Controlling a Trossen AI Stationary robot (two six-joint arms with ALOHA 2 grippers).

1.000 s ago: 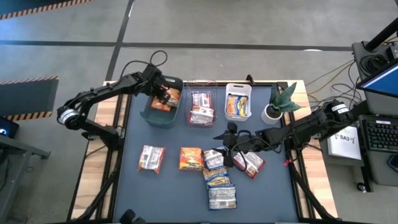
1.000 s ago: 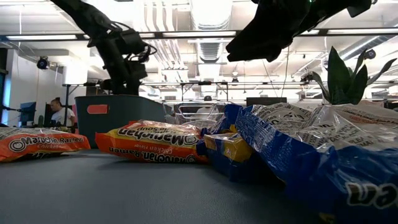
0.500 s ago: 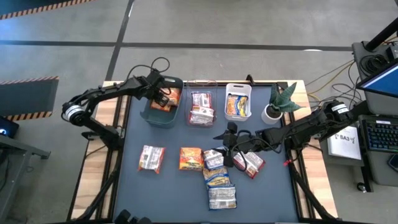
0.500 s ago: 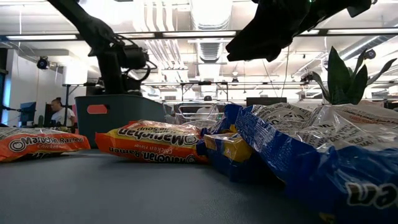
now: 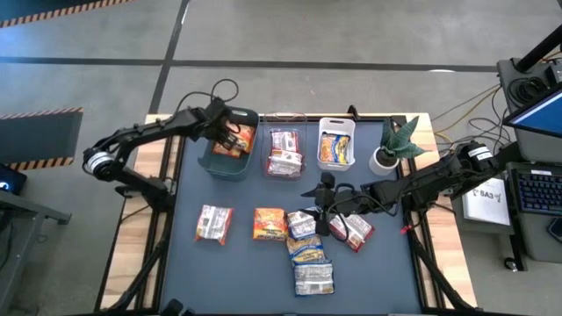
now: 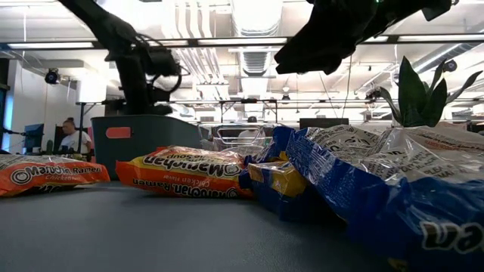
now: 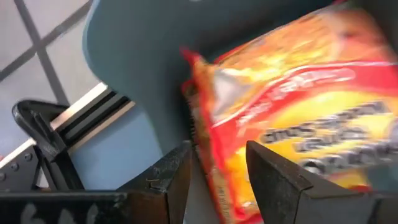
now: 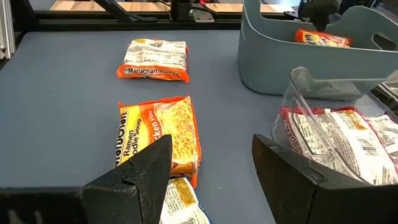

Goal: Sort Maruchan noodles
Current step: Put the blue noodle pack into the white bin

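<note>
Over the teal bin [image 5: 215, 158] at the far left, the left gripper [image 5: 230, 138] stands part open around an orange noodle packet's [image 7: 292, 112] edge, while the right gripper [image 8: 211, 168] hangs open and empty above loose packets [image 5: 309, 241].

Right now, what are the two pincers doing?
Left pincer: open, in the teal bin beside an orange packet.
Right pincer: open, empty, above the table.

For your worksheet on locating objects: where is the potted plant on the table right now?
In the high view the potted plant stands at the table's far right corner, just right of the white bin, beyond the waiting right gripper.
</note>
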